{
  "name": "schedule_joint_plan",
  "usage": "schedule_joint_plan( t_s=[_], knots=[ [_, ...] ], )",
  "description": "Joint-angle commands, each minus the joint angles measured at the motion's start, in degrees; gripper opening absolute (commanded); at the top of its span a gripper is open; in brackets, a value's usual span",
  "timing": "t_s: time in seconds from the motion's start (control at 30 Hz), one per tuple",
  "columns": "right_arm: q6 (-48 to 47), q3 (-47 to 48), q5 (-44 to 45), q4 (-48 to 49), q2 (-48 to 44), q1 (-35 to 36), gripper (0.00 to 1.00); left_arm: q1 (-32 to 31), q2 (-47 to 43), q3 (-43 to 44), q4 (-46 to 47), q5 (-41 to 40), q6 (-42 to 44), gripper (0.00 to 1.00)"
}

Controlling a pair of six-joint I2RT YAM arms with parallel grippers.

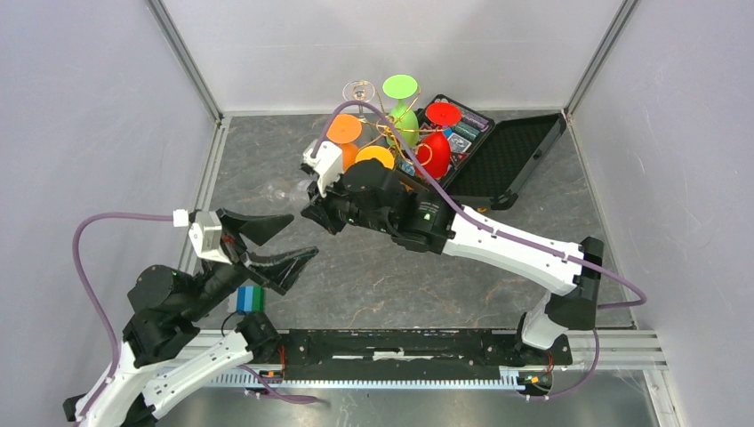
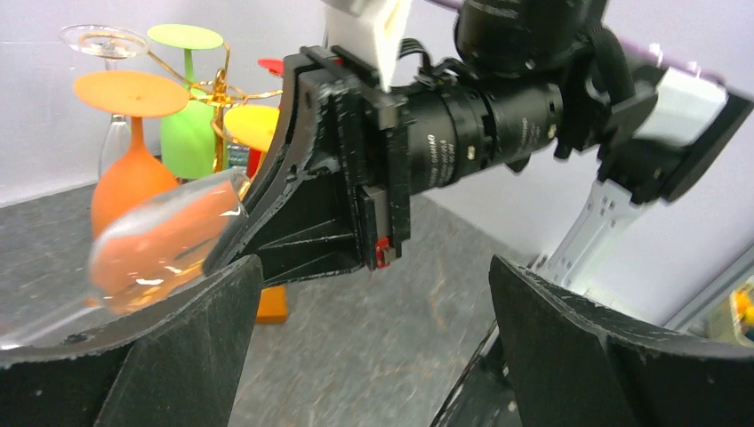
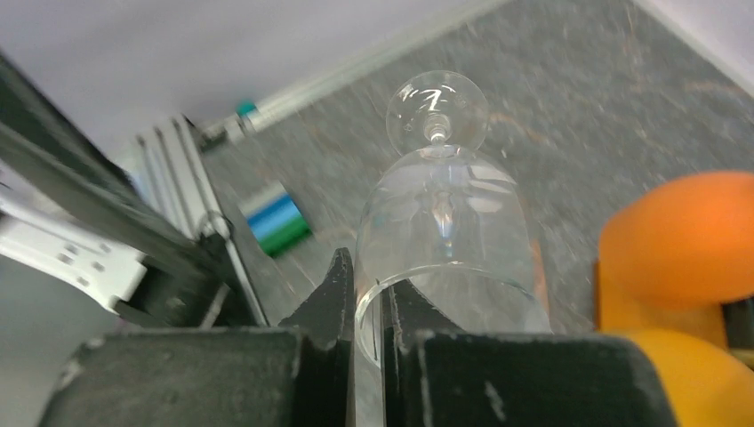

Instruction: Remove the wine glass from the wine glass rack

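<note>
Right gripper (image 3: 366, 286) pinches clear glass (image 3: 440, 222) by rim. Glass lies near level, foot toward table (image 1: 356, 276) left edge. Left gripper (image 1: 302, 234) fingers spread wide. Rack (image 2: 218, 116) holds five more: four coloured, one clear.

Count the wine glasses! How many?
6. On the rack: clear glass, green glass, red glass, orange glass, yellow glass. A second clear glass is pinched in the right end effector. Others may hide.

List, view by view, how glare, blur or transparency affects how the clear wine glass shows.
Right wrist: the clear glass is sharp, with white glare on its foot; the table behind is soft. Left wrist: the glass is close and blurred, tinted by the orange glass behind it. Top: it nearly vanishes against the grey table.
</note>
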Motion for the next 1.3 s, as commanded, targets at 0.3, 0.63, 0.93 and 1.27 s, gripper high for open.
schedule_joint_plan(
  t_s=[0.3, 0.63, 0.93, 1.27],
  knots=[
    [-12.55, 7.94, 0.01, -21.78, 3.80, 1.16, 0.00, -0.10, -10.12, -2.47, -3.42, -24.85, 10.68, 1.00],
    [-16.89, 1.22, -7.98, -27.45, -1.96, 4.81, 0.00, -0.10, -6.34, -3.92, -2.92, -36.38, 9.25, 1.00],
    [-10.61, -11.76, -0.88, -34.86, -12.91, 5.97, 0.00, -0.06, -4.20, -4.49, -2.00, -39.33, 7.36, 1.00],
    [-0.87, -22.81, 6.59, -46.95, -19.32, -5.44, 0.00, -0.10, -1.13, -5.57, -0.57, -38.76, 5.89, 1.00]
  ],
)
